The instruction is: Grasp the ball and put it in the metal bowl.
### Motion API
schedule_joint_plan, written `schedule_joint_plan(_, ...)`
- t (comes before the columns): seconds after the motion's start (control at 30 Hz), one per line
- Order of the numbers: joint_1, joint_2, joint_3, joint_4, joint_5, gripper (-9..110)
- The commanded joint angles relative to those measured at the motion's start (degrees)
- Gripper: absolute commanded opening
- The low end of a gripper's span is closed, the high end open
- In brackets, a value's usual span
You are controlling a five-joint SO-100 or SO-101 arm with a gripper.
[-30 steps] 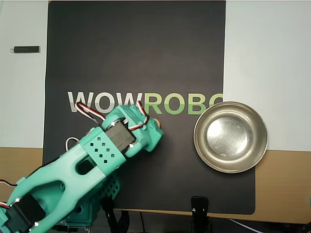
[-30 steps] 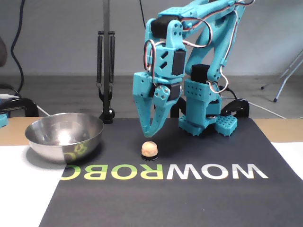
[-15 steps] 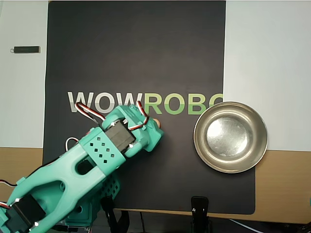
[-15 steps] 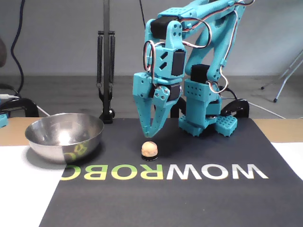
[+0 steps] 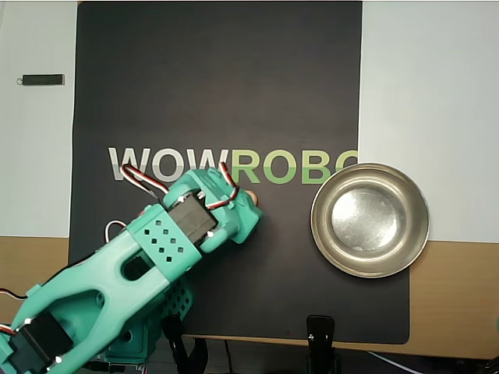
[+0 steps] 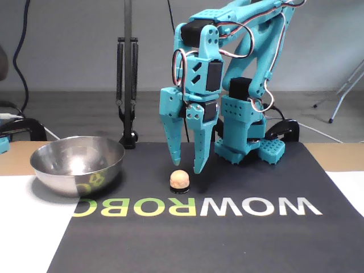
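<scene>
The ball is a small tan sphere resting on the black mat just behind the printed letters. In the overhead view only its edge peeks out beside the gripper. My teal gripper hangs directly above it, fingers pointing down and spread apart, tips a little above the ball and empty. In the overhead view the gripper covers most of the ball. The metal bowl stands empty to the left in the fixed view, and to the right in the overhead view.
The black mat with WOWROBO lettering covers the middle of the table. A small dark stick lies on the white surface at the far left of the overhead view. Clamps and a stand sit behind the mat.
</scene>
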Motion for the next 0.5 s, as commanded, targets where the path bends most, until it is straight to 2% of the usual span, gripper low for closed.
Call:
schedule_joint_plan(0.0, -0.1, 0.7, 0.0, -0.4, -0.1, 54)
schedule_joint_plan(0.47, 2.4, -3.2, -1.6, -1.4, -0.2, 54)
